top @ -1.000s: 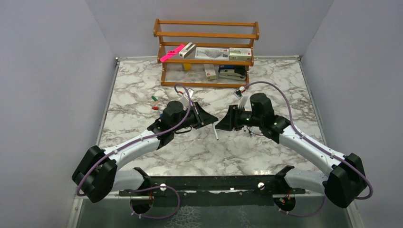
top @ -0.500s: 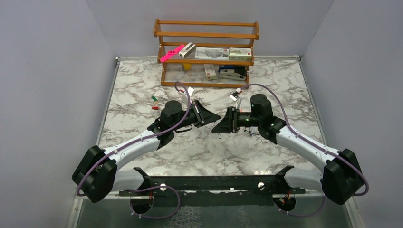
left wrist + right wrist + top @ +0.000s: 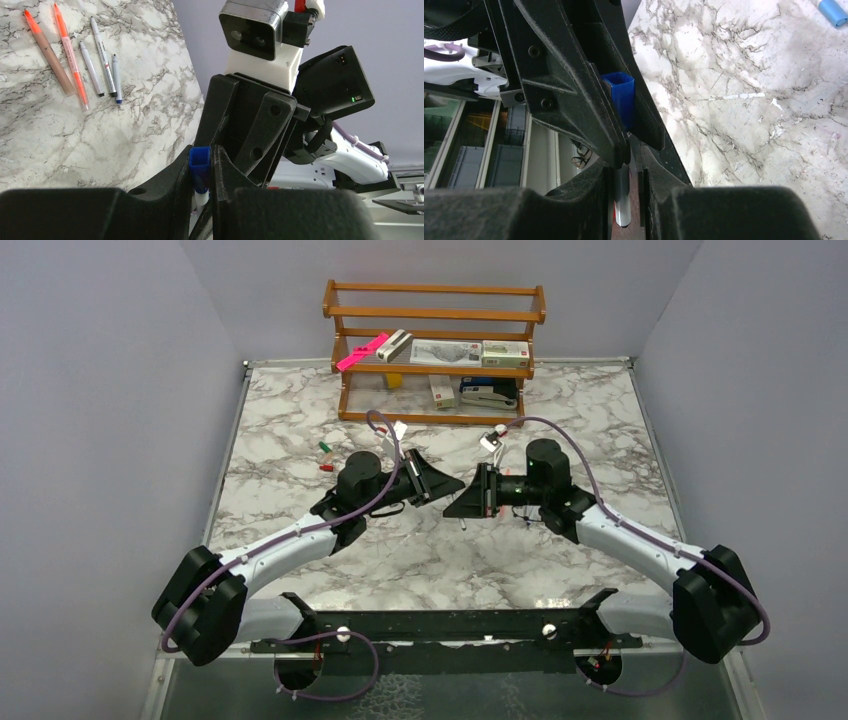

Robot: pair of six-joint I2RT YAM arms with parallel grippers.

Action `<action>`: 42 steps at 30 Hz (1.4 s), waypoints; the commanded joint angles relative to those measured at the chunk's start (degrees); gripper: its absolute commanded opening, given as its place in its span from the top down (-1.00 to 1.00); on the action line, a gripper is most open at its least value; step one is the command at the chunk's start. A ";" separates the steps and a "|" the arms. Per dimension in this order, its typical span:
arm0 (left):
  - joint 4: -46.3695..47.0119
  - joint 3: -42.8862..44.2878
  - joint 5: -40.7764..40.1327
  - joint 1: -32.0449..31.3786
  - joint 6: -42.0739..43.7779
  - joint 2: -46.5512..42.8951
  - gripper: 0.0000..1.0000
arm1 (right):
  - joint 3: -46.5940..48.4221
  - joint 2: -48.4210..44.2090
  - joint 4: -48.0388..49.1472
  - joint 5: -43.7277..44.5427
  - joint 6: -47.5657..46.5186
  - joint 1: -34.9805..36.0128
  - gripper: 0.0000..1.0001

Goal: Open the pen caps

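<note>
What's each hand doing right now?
Left hand: closed on the blue-capped pen.
Right hand: around that pen's barrel; can't tell if it's clamped.

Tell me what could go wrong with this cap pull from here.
The white pen barrel sits inside the right claw, but a firm clamp isn't clear; pulling now could let it slide out. The left claw pinches only the short blue cap, so an off-axis pull may pop it loose. Both claws are nose to nose and could knock together.
</note>
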 commanded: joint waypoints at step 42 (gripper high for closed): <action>22.44 -0.86 -9.80 11.77 -2.25 9.81 1.00 | -15.97 -1.90 13.92 -4.50 7.39 -1.69 0.99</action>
